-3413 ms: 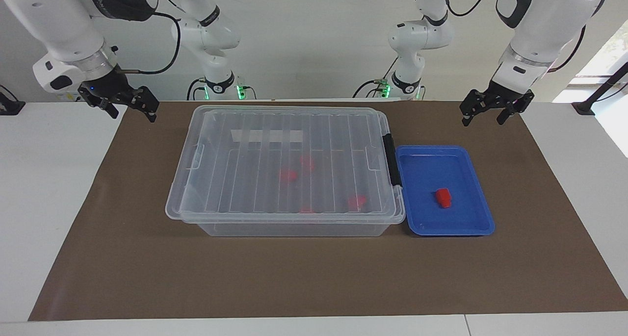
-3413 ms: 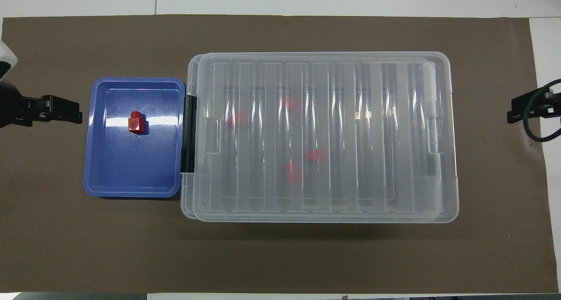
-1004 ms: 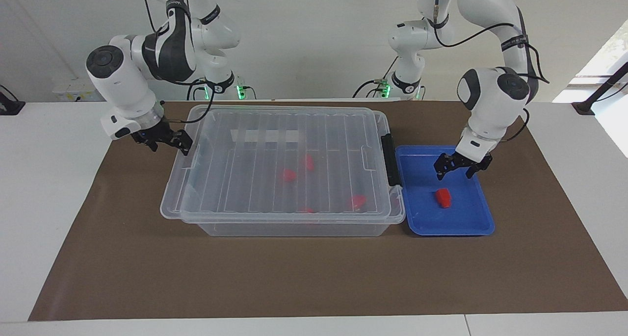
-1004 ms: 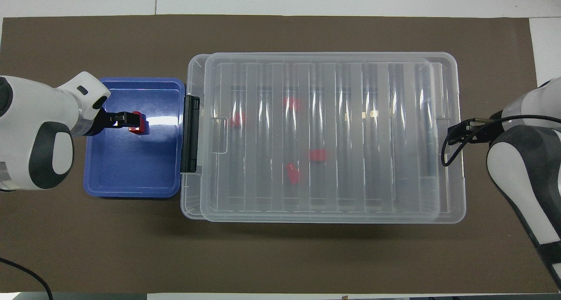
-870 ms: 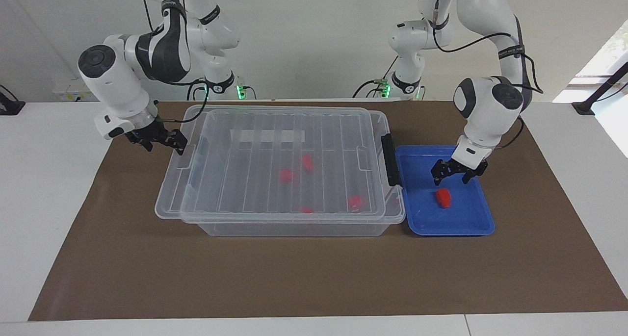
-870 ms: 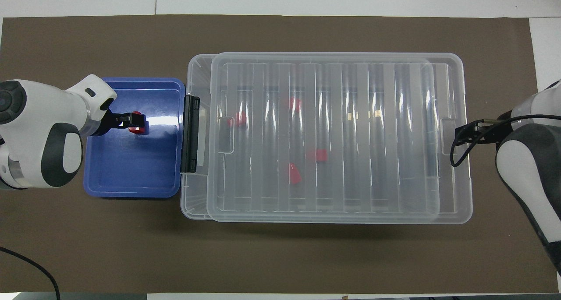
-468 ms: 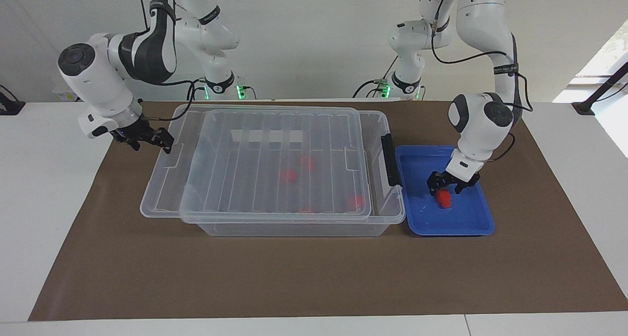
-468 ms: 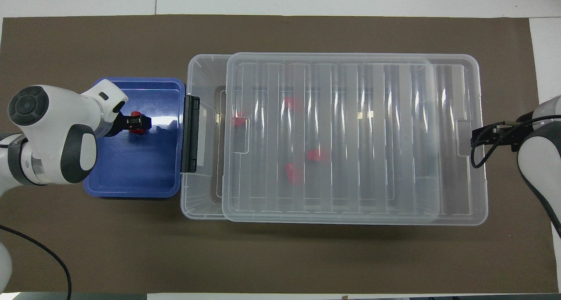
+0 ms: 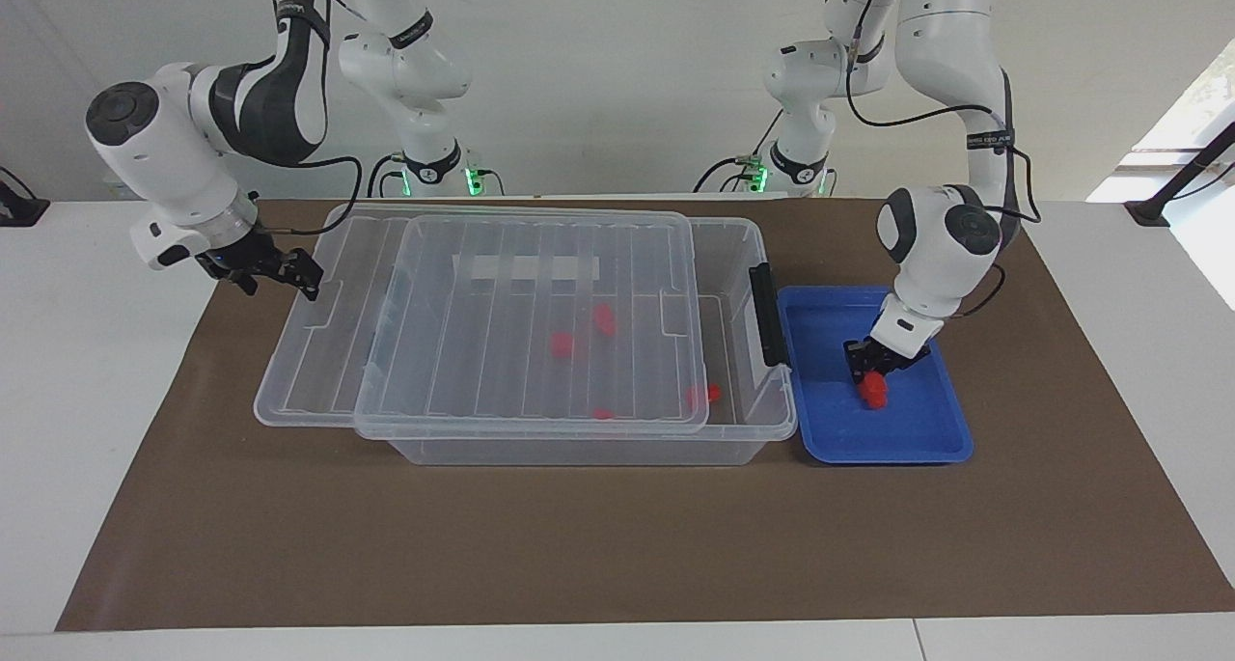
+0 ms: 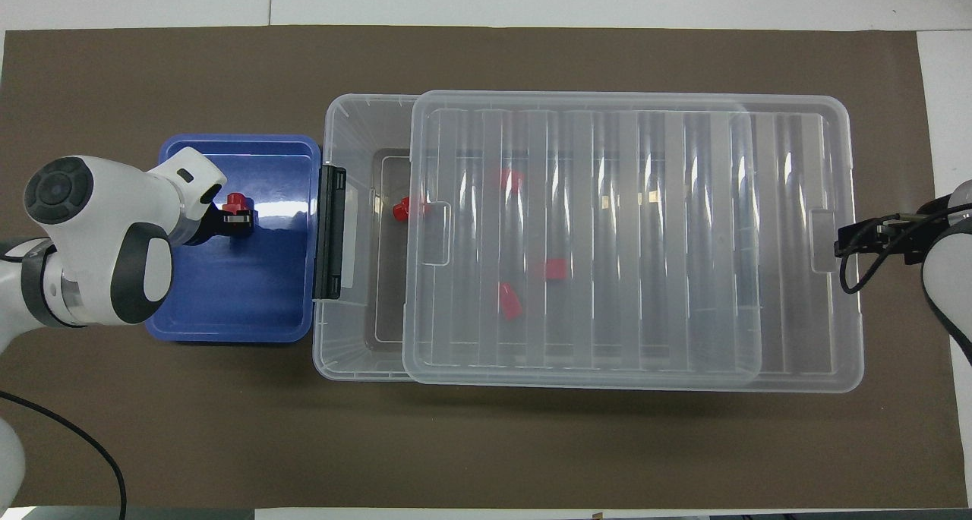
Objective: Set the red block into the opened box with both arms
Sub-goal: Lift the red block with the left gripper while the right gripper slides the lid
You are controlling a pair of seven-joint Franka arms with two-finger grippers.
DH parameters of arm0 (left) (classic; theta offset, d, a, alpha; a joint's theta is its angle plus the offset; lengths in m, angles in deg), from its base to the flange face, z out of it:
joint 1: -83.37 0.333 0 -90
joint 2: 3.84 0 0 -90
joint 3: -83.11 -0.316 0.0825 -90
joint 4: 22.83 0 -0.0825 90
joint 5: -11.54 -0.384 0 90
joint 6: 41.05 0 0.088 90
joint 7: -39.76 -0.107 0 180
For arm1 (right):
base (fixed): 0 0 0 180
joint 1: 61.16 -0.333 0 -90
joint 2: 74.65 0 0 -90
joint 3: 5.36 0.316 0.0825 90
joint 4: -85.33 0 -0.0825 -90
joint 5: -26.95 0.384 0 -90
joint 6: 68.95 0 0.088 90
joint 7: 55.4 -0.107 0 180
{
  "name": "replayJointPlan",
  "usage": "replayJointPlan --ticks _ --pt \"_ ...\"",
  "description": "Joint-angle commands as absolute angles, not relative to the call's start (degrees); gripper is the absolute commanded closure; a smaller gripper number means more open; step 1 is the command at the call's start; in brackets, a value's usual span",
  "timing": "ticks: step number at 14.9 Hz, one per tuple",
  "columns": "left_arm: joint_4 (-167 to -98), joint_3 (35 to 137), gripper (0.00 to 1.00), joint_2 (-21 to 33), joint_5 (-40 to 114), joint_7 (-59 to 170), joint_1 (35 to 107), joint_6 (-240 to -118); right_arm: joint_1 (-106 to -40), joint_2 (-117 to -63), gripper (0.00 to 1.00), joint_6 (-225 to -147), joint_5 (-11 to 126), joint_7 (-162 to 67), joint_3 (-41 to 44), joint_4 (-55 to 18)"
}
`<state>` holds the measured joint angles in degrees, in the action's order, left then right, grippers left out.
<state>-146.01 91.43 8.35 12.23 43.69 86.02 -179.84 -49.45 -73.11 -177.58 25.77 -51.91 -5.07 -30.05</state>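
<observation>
Facing view, left end effector (image 9: 873, 371) now clamped on red block (image 9: 875, 388), right end effector (image 9: 280, 273) spread wide, lid (image 9: 502, 323) slid further.

We see a bright red block (image 9: 875, 388) in a plain blue tray (image 9: 926, 439), a clear box (image 9: 579, 444) with a ribbed clear lid (image 9: 318, 391) and black latch (image 9: 767, 314), and a brown mat (image 9: 579, 545).
</observation>
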Motion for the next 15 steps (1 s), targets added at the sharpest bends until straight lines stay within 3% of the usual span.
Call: replayJointPlan --ticks 1,6,15 --pt "-147.46 91.29 1.00 6.09 12.25 43.89 86.00 -180.01 -47.97 -72.19 0.00 -178.20 25.98 -48.38 -5.36 -30.60" --pt "-144.48 91.28 1.00 1.00 12.25 43.98 86.27 -173.79 -47.88 -72.36 0.00 -178.11 25.98 -45.30 -7.65 -30.25" --pt "-128.75 92.16 1.00 -3.93 11.98 54.51 80.57 -153.30 -47.88 -72.62 0.00 -177.84 25.19 -38.62 -11.69 -29.01"
